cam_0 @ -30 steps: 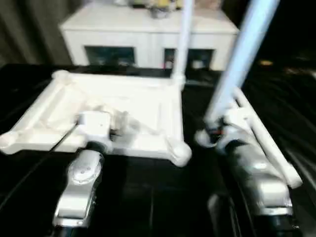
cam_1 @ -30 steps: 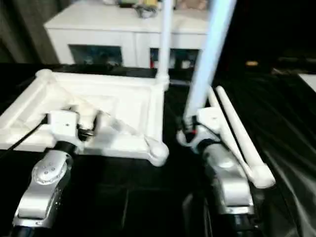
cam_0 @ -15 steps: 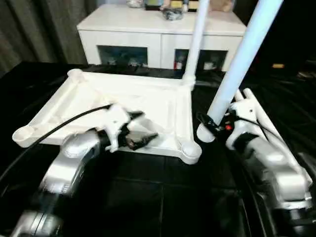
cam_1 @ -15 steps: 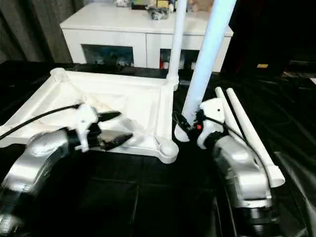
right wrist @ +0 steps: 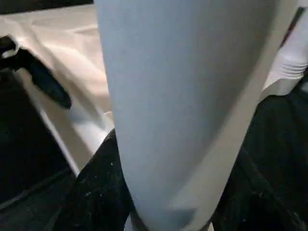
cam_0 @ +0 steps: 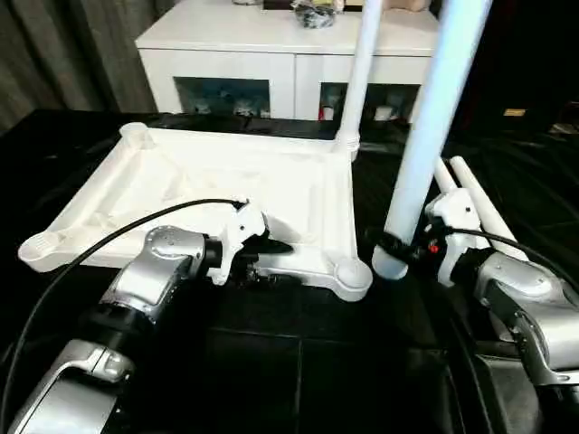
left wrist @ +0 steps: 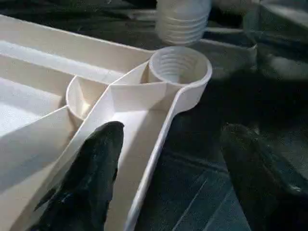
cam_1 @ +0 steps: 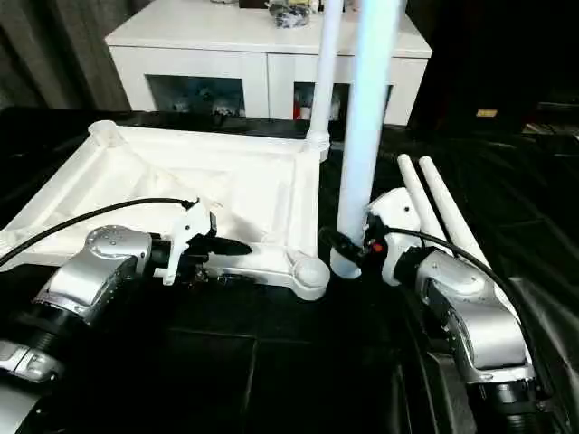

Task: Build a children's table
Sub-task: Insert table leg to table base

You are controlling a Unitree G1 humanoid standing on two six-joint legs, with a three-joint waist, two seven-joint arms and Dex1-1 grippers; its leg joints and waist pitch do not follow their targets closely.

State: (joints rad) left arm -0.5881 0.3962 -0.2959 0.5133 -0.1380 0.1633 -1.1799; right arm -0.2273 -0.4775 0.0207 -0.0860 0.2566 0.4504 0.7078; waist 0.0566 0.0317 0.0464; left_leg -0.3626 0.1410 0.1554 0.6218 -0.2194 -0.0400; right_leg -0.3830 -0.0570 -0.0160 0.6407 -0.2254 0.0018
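The white tabletop (cam_0: 181, 181) lies underside up on the black surface. One leg (cam_0: 362, 72) stands upright in its far right corner socket. My left gripper (cam_0: 271, 258) is open at the near rim, one finger (left wrist: 96, 168) over the ribbed inside and the other (left wrist: 260, 168) outside, pointing toward the near right socket (left wrist: 179, 70). My right gripper (cam_0: 398, 249) is shut on a second leg (cam_0: 434, 117) near its thick end. It holds that leg almost upright, with the end just right of the near right socket (cam_0: 350, 273). That leg (right wrist: 183, 96) looms close in the right wrist view.
Two loose legs (cam_0: 479, 194) lie side by side on the black surface behind my right gripper. A white glass-doored cabinet (cam_0: 271, 45) stands behind the tabletop. A black cable (cam_0: 90, 249) runs along my left forearm over the tabletop's near left part.
The camera has shifted. My left gripper has swung from over the tabletop's middle down to the near rim, and its fingers stand a little closer. My right gripper keeps hold of the leg.
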